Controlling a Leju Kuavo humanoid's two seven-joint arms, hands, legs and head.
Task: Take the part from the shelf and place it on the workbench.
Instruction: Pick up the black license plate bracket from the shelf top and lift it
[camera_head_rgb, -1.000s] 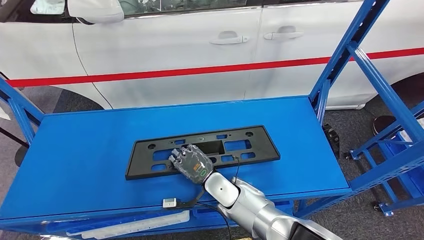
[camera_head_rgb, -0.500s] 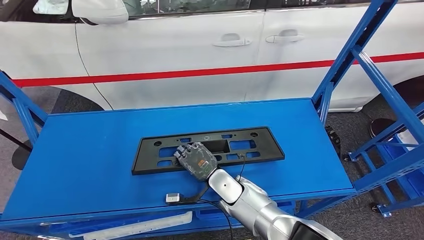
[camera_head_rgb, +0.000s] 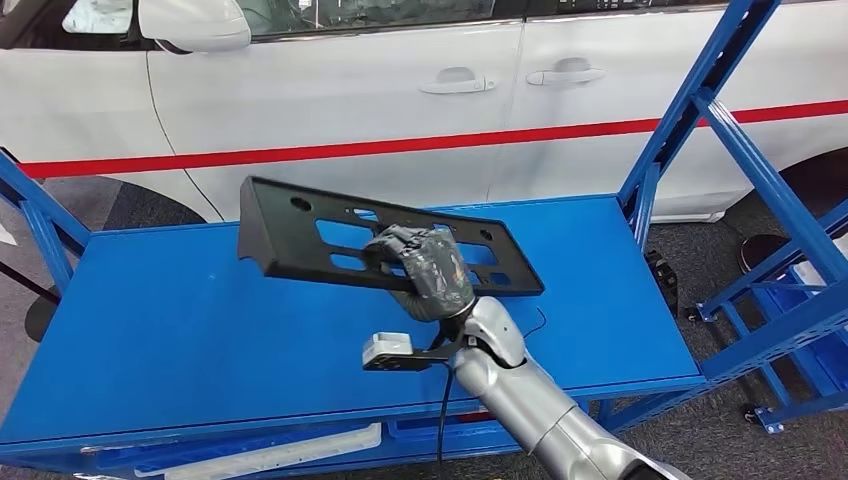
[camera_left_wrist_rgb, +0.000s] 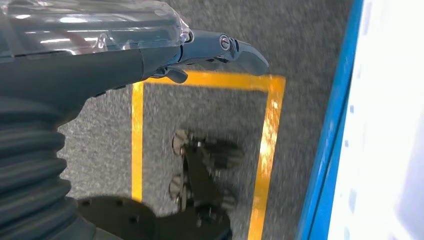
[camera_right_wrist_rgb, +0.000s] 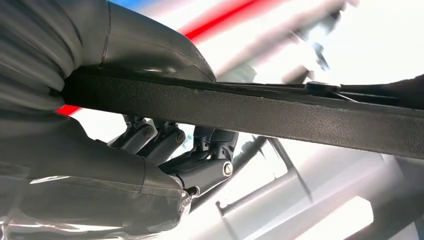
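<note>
My left hand hangs over the floor, fingers seemingly holding nothing, while my right hand grips the black plate mid-edge above the blue shelf; it looks light, stiff, prone to tipping.

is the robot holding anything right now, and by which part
Yes. The right hand grips the black plastic part along its near long edge, about midway, holding it tilted above the blue shelf. The left hand holds nothing.
</note>
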